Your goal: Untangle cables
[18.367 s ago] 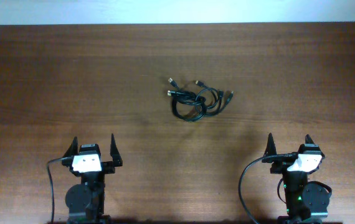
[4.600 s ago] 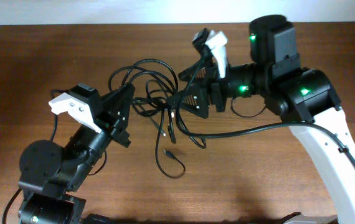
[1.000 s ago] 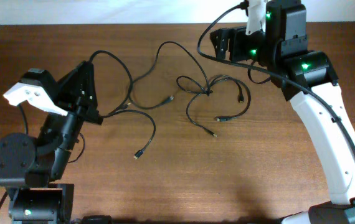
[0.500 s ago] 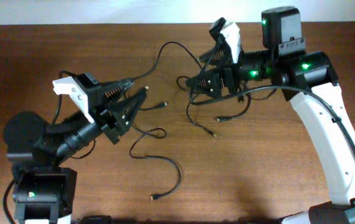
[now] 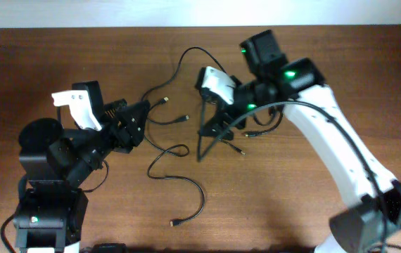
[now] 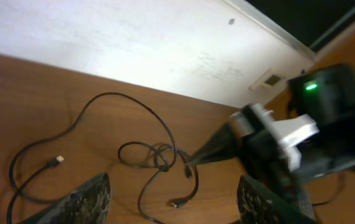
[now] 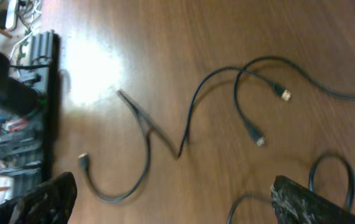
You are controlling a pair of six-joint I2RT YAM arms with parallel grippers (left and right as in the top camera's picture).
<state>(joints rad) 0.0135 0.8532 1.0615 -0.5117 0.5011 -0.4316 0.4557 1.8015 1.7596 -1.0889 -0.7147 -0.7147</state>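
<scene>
Several thin black cables lie spread over the wooden table. One loose cable (image 5: 199,197) curls at the lower centre. A long strand (image 5: 192,49) arcs at the back. A small knotted bunch (image 5: 251,133) lies under my right arm. My left gripper (image 5: 141,125) is open and empty, left of the cables. My right gripper (image 5: 202,143) is open and empty above the middle strands. The left wrist view shows the open left gripper (image 6: 177,208) before a knot (image 6: 162,160). The right wrist view shows the open right gripper (image 7: 177,205) over a curved cable (image 7: 147,144).
The table's (image 5: 313,211) back edge meets a white wall (image 5: 116,13). In the left wrist view the right arm (image 6: 289,140) stands just right of the knot. The left arm base (image 5: 46,211) sits at the front left.
My right gripper has swung up and left over the middle of the table. My left gripper has drawn back slightly and up. The loose cable at the lower centre has stayed put.
</scene>
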